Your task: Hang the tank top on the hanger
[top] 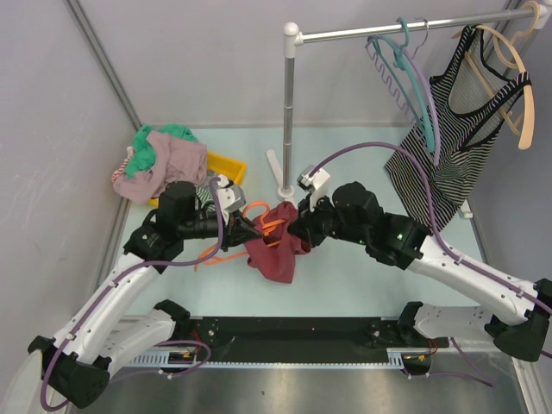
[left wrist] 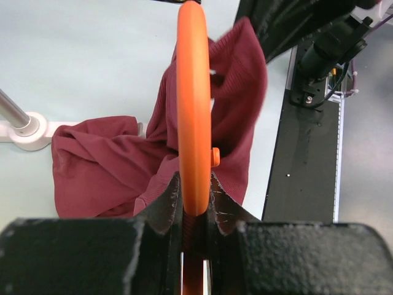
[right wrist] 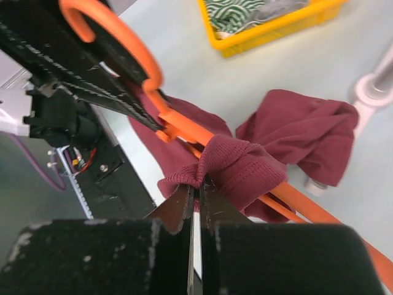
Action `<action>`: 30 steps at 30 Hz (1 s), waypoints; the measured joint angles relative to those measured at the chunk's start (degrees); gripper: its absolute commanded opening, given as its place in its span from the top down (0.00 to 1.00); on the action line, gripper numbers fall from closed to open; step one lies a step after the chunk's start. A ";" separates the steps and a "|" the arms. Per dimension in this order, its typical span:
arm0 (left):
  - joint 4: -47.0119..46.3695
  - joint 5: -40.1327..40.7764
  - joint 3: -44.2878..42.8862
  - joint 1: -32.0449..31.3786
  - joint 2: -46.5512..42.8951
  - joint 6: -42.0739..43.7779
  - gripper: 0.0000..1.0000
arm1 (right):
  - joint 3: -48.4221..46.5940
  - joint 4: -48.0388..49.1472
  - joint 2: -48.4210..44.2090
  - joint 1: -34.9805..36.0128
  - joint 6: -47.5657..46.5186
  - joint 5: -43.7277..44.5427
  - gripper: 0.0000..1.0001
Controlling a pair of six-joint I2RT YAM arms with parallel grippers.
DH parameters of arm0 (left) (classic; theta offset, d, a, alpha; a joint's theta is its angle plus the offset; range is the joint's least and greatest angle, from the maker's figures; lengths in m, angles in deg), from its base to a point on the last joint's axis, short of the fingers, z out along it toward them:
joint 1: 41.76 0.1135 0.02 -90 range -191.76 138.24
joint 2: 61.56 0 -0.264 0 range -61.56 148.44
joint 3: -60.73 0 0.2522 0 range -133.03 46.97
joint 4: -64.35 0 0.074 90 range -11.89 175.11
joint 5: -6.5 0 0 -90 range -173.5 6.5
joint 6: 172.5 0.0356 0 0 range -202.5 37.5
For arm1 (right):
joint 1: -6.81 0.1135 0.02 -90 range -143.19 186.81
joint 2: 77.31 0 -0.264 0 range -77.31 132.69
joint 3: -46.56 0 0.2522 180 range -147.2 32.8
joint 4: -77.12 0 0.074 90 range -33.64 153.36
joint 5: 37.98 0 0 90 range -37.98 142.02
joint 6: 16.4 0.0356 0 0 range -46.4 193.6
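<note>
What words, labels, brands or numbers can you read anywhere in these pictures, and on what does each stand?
None: no text is readable in any view.
The tank top, hanger, yellow bin and striped top carry no print or label that shows.

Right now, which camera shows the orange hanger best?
Right wrist: the hanger shows hook and one arm, tank top bunched on it. Left wrist sees it edge-on in the left pincer; top view, only slivers.

High rear overview, two wrist close-ups sharing the hanger (left wrist: 193, 110)
</note>
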 measured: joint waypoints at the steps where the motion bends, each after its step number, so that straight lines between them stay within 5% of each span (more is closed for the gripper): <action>1: 0.00 -0.24 0.00 0.00 0.00 -0.17 1.00 | -0.15 0.39 0.33 0.42 -0.26 -0.85 0.99; 2: 0.00 -0.37 0.00 0.00 0.00 -0.20 1.00 | -0.26 0.66 0.72 0.66 -0.37 -1.42 0.97; 6: 0.00 -0.70 0.00 0.00 -0.02 -0.26 1.00 | -1.31 1.07 3.19 1.64 -0.85 -2.64 0.53; 11: -0.04 -1.05 0.00 0.00 -0.02 -0.24 1.00 | -3.28 -1.81 3.76 2.45 -2.49 -2.62 0.15; 19: -0.20 -2.84 0.00 0.09 -0.22 -0.15 1.00 | -4.13 -7.85 -3.80 2.73 -5.38 -1.73 0.04; 30: 2.73 -12.63 0.00 0.09 0.09 1.51 1.00 | -7.74 -11.65 -3.61 1.49 -14.84 -9.16 0.10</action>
